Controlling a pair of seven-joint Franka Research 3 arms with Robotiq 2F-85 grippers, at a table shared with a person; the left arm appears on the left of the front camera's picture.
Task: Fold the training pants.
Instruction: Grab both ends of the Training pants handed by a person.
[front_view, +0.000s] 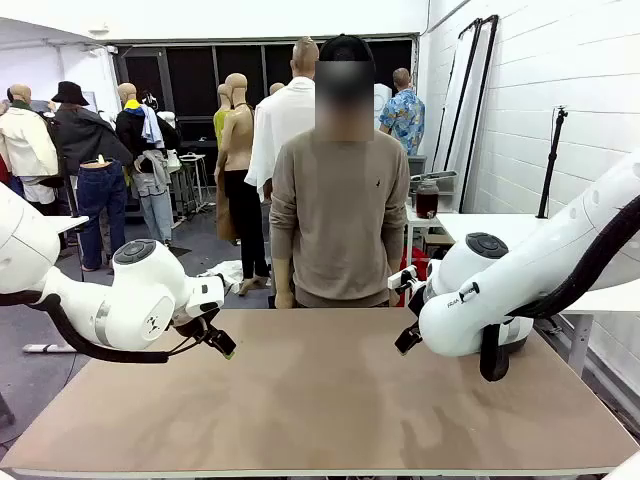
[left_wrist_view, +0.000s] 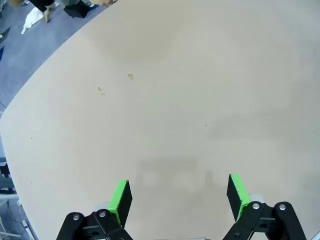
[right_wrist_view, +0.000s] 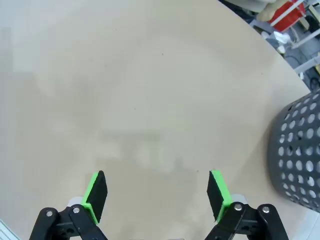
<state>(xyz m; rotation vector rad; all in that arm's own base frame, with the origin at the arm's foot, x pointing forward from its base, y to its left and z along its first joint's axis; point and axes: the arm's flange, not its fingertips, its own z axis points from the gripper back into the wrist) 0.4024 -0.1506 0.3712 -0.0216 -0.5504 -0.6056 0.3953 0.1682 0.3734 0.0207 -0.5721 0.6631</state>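
Both arms low over the bench (front_view: 320, 400), jaws wide!
We see the left arm (front_view: 130, 300) near the left edge and the right arm (front_view: 480, 310) on the right side, both sets of jaws open and gripping nothing. A person (front_view: 340, 220) stands at the far edge, and a grey basket (right_wrist_view: 297, 150) sits on the bench near the rim.

Front view across the table (front_view: 320, 400) toward the person (front_view: 340, 220); both wrist views down onto it, close.
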